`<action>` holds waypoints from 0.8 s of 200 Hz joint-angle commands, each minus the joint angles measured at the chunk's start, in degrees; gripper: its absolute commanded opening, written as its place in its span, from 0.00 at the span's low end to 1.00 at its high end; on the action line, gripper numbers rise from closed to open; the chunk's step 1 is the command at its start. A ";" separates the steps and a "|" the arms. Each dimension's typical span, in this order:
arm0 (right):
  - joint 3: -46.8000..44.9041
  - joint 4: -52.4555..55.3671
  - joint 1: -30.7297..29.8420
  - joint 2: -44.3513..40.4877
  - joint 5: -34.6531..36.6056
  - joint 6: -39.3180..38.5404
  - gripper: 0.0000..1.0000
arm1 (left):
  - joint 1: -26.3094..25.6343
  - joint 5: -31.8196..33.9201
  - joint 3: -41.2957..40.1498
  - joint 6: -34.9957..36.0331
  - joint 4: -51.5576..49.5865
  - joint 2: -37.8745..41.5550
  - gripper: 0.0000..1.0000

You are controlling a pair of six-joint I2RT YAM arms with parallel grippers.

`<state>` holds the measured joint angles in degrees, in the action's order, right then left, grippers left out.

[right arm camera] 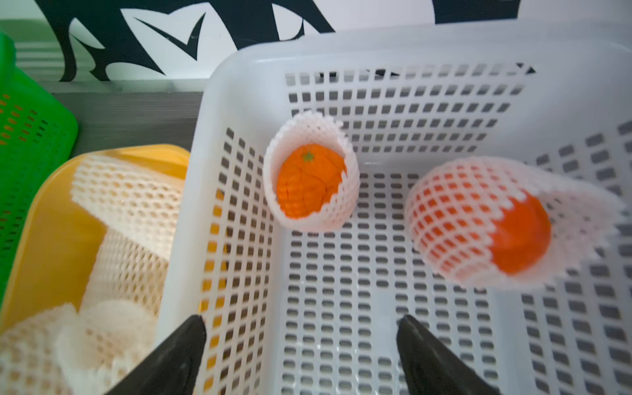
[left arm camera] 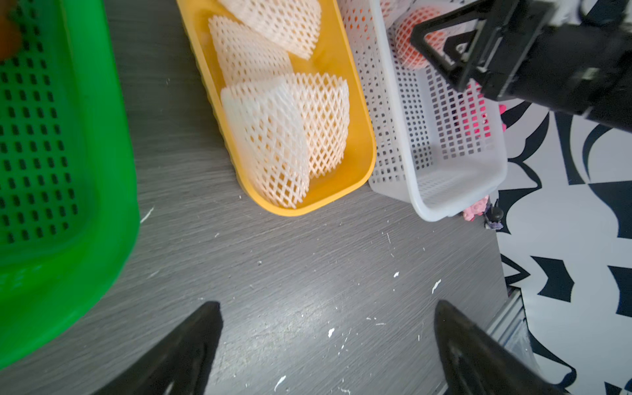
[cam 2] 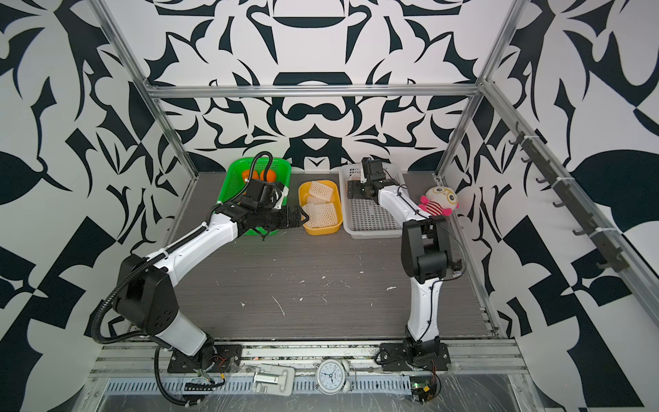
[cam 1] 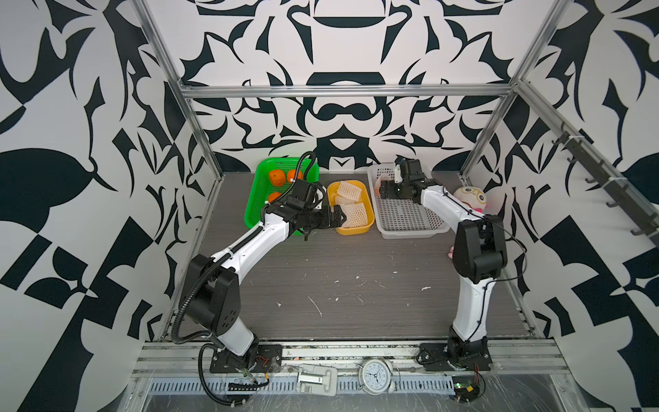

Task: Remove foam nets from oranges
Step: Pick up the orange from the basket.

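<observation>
While I am watching from the front rail, calling the back wall twelve o'clock, the left gripper is hanging with its jaws spread wide and nothing between them. It is sitting at the nine o'clock rim of the yellow tray, toward the tray's front end. In its wrist view the fingers are framing only bare table. Several nets are lying flattened and overlapping inside that tray.

The right gripper is gaping too, gripping nothing, and is reaching into the far end of the white basket. In its wrist view the fingertips are hovering apart above the basket floor. Just ahead of them two oranges are lying near each other in that basket, each wearing a net. One is showing its stem through the net's open mouth. The other, blurred, is bulging half out of its sleeve.

From the table's middle, the tray is sitting at twelve o'clock, the white basket at one, and a green basket at eleven. Three bare oranges are showing in the green basket behind the left arm. A plush is leaning at two o'clock, beside the right arm. A clock is lying at six o'clock on the front rail.
</observation>
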<state>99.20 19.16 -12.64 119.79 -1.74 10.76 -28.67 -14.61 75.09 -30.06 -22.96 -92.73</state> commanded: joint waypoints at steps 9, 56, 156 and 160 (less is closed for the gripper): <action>10.41 2.03 0.53 5.50 -0.62 0.68 0.94 | 1.17 -2.81 3.87 -1.25 1.68 -2.98 0.99; 20.02 4.02 0.61 13.64 1.09 -0.45 0.97 | 2.18 -5.43 5.31 -0.88 1.57 -5.67 1.00; 34.34 9.71 1.91 25.80 -0.45 -2.11 0.90 | 2.05 -5.60 4.62 -0.39 0.61 -6.15 0.99; 34.19 9.31 1.85 25.76 -0.70 -2.14 0.89 | 2.04 -5.60 4.71 -0.47 0.66 -6.15 1.00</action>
<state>132.03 27.59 -11.18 147.39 -1.23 9.28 -26.85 -19.33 78.61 -30.46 -21.58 -98.21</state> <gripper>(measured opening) 0.912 0.994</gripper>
